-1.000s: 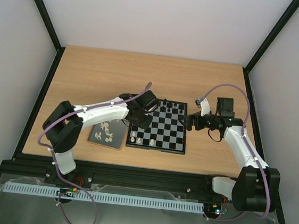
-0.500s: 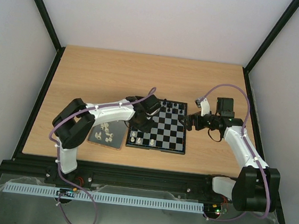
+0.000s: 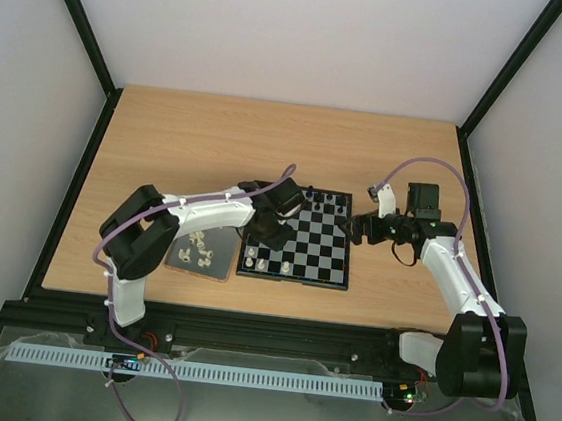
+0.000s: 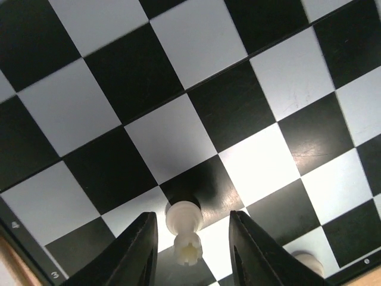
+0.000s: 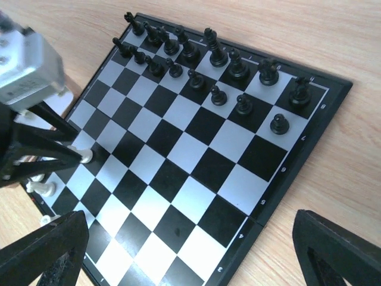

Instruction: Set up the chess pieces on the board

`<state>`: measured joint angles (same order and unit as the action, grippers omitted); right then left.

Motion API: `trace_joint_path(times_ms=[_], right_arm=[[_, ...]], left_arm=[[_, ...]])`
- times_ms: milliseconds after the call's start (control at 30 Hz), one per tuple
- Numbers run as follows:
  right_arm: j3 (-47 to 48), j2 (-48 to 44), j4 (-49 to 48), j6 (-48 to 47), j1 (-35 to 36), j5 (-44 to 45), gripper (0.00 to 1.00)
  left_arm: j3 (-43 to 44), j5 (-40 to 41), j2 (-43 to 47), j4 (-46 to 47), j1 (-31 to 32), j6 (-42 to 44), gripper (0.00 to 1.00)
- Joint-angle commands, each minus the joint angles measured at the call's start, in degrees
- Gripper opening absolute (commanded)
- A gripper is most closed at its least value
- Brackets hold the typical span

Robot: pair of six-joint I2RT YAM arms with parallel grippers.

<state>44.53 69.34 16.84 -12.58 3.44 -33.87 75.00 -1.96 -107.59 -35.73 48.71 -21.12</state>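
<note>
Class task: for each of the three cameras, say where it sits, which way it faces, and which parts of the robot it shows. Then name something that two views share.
Top external: above and behind the arms, looking down at the table; shows both arms, the board and the tray.
Left wrist: close above the board, facing down; left gripper fingers either side of a white piece.
Right wrist: off the board's right edge, looking obliquely across it; right gripper fingertips at the bottom corners.
Shared: every view shows the board.

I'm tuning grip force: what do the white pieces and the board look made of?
White piece: probably moulded plastic, cream, slightly shiny. Board: smooth glossy squares showing glare and faint scratches; plastic or laminate, unclear which.
</note>
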Motion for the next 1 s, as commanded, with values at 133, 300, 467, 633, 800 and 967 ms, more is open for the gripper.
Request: trace_joint_path(times_ms=[133, 300, 467, 633, 800, 967], right_arm=[[6.63, 3.25, 6.81, -4.06, 9.26, 5.87, 0.86], [10.06, 7.56, 8.69, -8.38, 19.65, 12.53, 0.80], [14.80, 14.04, 10.14, -10.09, 29.56, 21.33, 0.69], [20.21, 21.80, 12.15, -10.14, 36.62, 26.41, 0.62], [24.76, 28.70, 13.66, -9.59, 39.81, 28.37, 0.61], [28.93, 34.61, 14.82, -8.10, 40.92, 28.74, 0.61]], left_arm=[[-4.33, 4.81, 15.44, 0.24, -6.56, 0.83, 0.43], [-13.03, 3.81, 27.84, 4.71, -19.25, 1.21, 0.47], [-21.02, 3.01, 36.64, 10.56, -28.81, 2.51, 0.57], [-28.51, 1.66, 42.53, 15.84, -34.69, 0.52, 0.59], [-28.04, 4.59, 43.81, 15.56, -36.34, 0.10, 0.59], [-28.40, 4.54, 44.61, 15.46, -37.02, -0.19, 0.59]])
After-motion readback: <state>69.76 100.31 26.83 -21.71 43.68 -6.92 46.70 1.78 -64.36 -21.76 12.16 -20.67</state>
